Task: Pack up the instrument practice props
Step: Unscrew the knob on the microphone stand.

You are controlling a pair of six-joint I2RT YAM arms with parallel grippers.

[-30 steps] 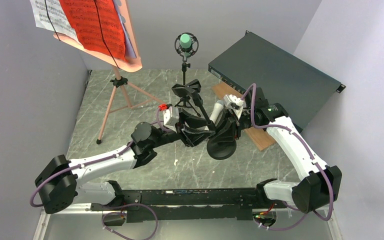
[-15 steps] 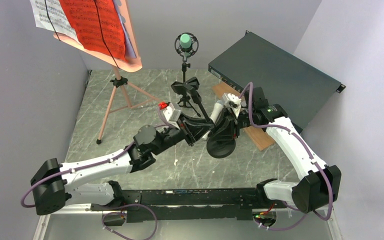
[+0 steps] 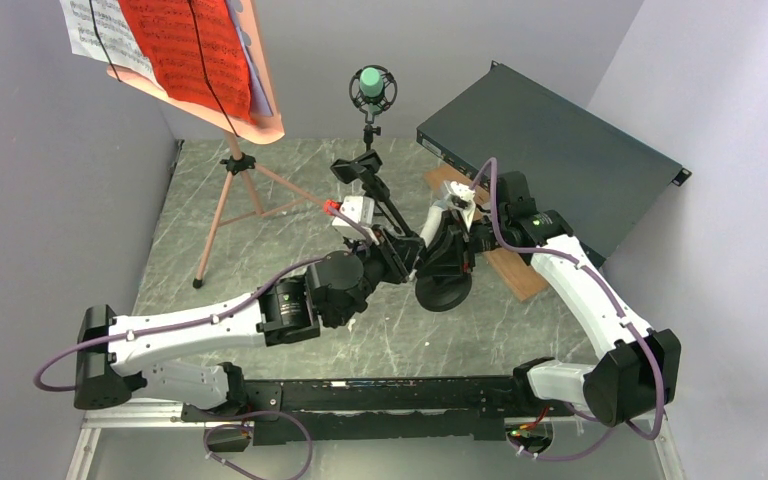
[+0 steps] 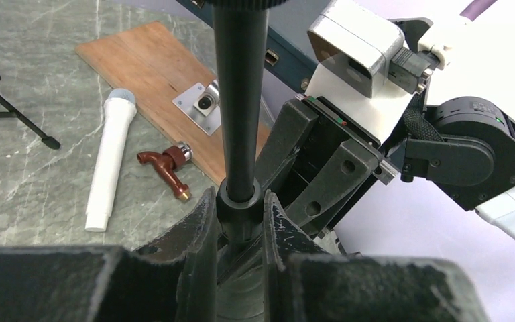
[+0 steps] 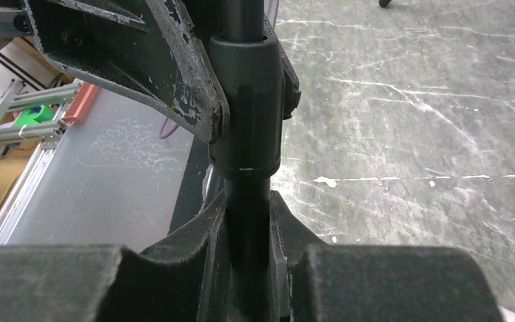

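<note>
A black microphone mount (image 3: 443, 292) with a round base and a clip at its far end is held tilted over the table's middle. My left gripper (image 4: 238, 201) is shut on the collar of its pole (image 4: 240, 100). Just beside it, my right gripper (image 5: 248, 208) is shut on the same pole lower down, closer to the base. A white microphone (image 4: 110, 161) lies on the table. At the back, a green microphone (image 3: 371, 84) sits in a second black mount on a small tripod. The pink music tripod (image 3: 228, 190) stands back left, holding white and red sheet-music pages (image 3: 185, 45).
A large dark green metal box (image 3: 550, 150) leans at the back right. A brown wooden board (image 4: 167, 64) with a metal plate lies before it, and a small brown tap-like piece (image 4: 167, 164) rests on the table beside the board. Grey walls close in on both sides.
My left arm has moved slightly forward, and its jaws have closed on the mount's pole. The mount's clip end has swung back and left. The right gripper has kept its hold.
</note>
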